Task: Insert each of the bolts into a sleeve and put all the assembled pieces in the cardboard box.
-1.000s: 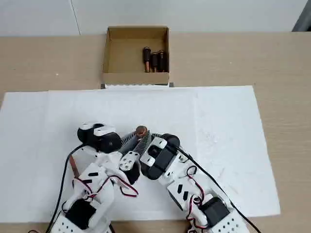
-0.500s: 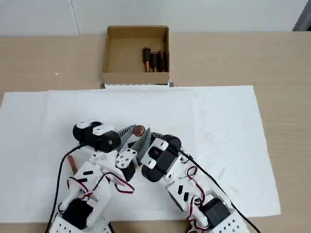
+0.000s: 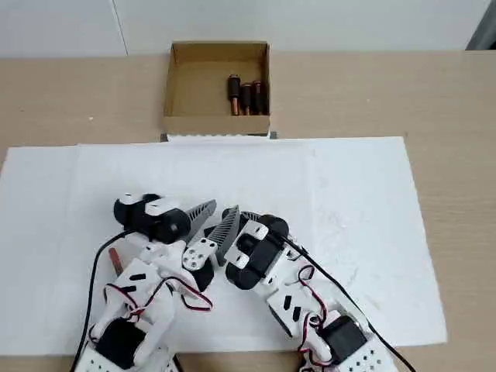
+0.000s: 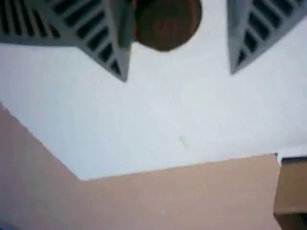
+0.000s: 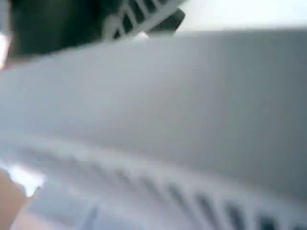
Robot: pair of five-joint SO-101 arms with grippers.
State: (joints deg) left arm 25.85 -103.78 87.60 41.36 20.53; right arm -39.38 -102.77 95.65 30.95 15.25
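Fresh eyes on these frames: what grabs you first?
The left gripper and right gripper sit close together at the near middle of the sheet, with a round brown piece between the left one's open fingers. Beyond the sheet's far edge, the cardboard box holds three dark pieces along its right wall in the high view.

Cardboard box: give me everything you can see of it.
The cardboard box is a small brown tray with an open top and low walls. It sits upright on the wooden table, just beyond the far edge of the white sheet. Three dark, copper-tipped assembled pieces lie side by side inside, near its right wall. The rest of its floor is bare.
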